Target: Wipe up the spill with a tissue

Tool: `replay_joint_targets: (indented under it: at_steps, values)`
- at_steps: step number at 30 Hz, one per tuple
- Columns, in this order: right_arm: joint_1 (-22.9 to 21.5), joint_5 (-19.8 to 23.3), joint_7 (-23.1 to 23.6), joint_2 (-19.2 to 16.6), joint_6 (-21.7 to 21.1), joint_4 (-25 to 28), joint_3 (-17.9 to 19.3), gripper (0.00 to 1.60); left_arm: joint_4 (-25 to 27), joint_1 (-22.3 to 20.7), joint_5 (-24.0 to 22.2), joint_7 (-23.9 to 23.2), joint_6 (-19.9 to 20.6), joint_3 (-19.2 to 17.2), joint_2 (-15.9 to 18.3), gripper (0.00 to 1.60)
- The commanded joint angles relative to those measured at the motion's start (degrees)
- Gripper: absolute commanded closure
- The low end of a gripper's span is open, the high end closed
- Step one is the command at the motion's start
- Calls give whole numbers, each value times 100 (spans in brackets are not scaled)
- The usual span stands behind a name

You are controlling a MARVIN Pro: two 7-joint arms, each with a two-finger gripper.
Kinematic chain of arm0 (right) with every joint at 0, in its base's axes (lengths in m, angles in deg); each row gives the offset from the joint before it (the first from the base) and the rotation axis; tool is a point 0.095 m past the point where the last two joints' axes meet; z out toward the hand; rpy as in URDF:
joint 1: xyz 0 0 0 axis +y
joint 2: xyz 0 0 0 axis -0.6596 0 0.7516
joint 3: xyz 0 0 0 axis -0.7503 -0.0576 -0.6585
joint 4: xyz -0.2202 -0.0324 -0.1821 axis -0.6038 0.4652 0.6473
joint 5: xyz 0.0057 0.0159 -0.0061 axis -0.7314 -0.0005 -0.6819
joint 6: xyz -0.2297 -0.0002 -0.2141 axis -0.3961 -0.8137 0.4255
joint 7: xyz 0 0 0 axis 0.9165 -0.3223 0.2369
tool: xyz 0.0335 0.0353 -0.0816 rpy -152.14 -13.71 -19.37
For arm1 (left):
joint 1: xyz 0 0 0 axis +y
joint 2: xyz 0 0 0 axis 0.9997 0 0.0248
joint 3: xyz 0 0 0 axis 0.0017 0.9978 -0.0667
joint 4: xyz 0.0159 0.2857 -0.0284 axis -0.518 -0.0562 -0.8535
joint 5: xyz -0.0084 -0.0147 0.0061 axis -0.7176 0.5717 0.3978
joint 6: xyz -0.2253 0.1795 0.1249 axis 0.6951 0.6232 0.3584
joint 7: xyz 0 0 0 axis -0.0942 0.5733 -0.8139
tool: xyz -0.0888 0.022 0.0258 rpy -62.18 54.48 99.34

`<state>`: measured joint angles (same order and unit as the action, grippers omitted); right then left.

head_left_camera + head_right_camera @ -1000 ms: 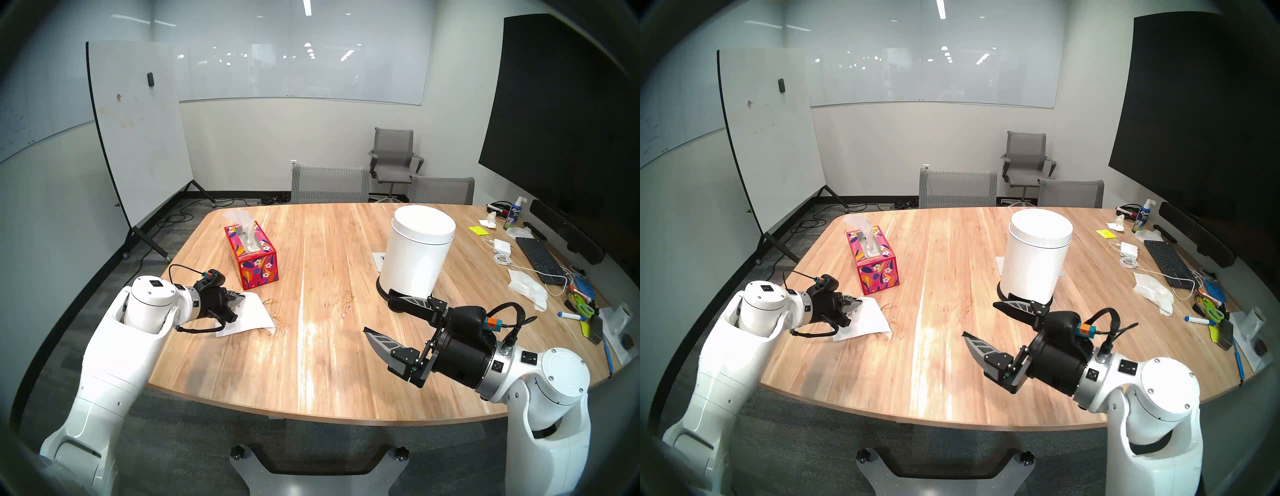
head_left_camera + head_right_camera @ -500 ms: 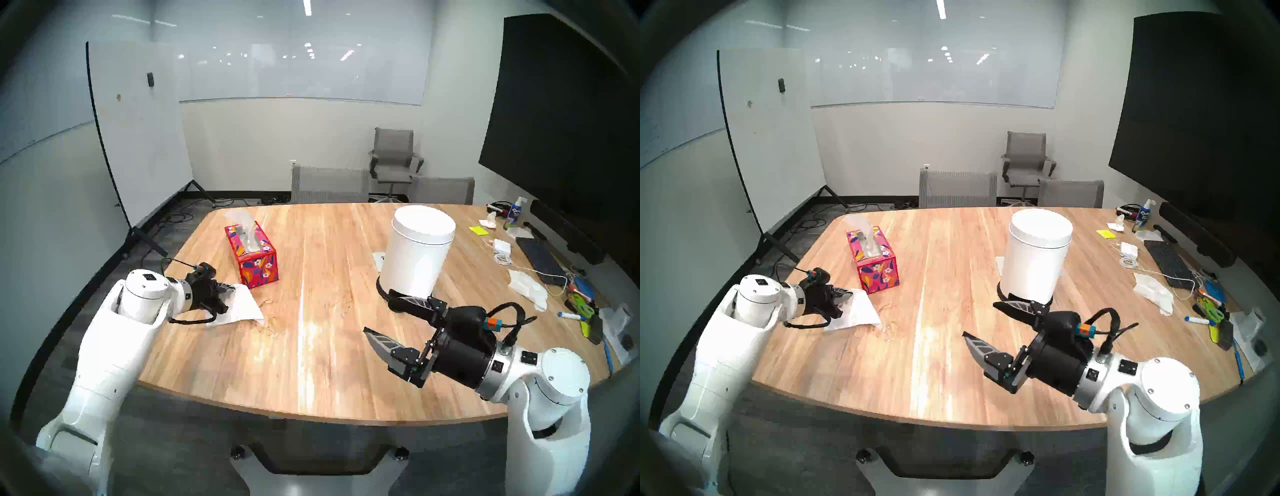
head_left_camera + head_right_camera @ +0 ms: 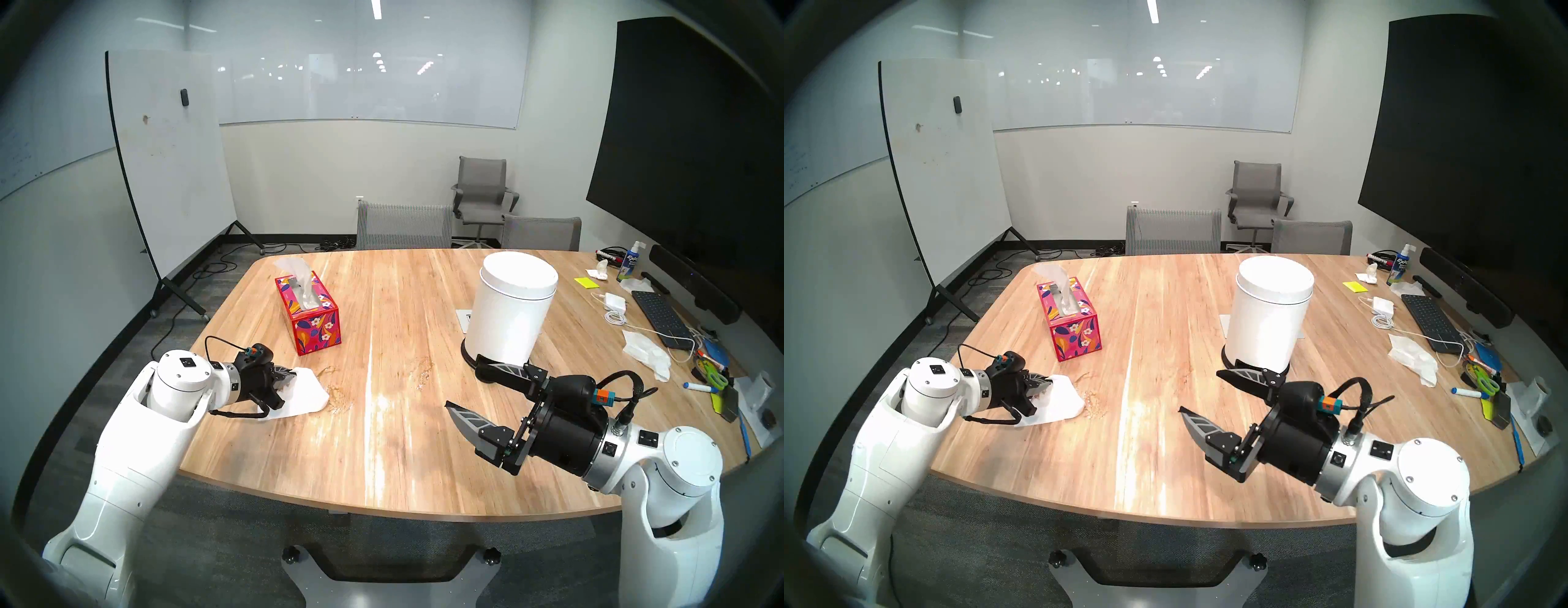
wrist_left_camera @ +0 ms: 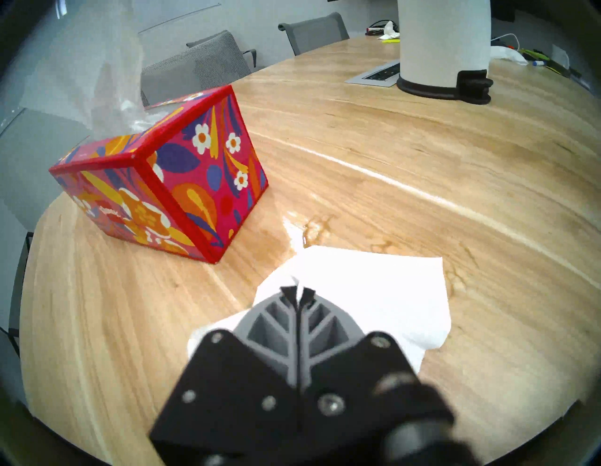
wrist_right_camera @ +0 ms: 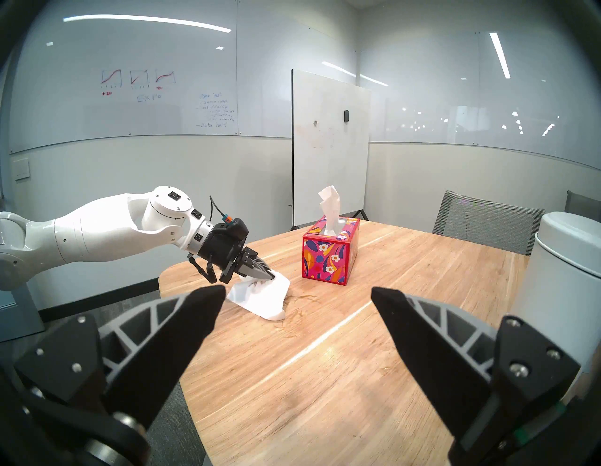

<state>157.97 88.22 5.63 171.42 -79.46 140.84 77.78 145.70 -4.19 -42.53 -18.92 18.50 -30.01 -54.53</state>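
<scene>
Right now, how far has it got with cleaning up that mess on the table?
Done: one tissue is out of the floral box and pinched in the shut left gripper. In hand: the tissue drapes onto the table at the wet patch's edge. Left: brownish streaks of the spill show on the wood beside it, so the wiping isn't finished. The right gripper hangs open, empty.

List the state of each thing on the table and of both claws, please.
left claw: shut on the tissue
tissue: held, draped on the table
spill: still wet beside the tissue
tissue box: upright, one sheet sticking out
white bin: upright, lid closed
right claw: open, empty
</scene>
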Motion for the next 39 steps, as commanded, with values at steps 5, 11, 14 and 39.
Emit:
replay_joint_targets:
  at_steps: [5, 11, 14, 39]
  values:
    - [-15, 16, 14, -8, -2, 93, 14, 0, 46, -124, -44, 34, 90, -53, -102, 0]
    - [-17, 15, 13, -8, 1, 89, 13, 0, 329, -172, -266, -176, 419, -227, -75, 0]
    - [-17, 15, 13, -7, 3, 87, 12, 0, 589, -109, -385, -338, 556, -333, -26, 0]
    - [-15, 16, 14, -8, -4, 94, 15, 0, 675, -279, -251, -620, 1552, -27, 78, 0]
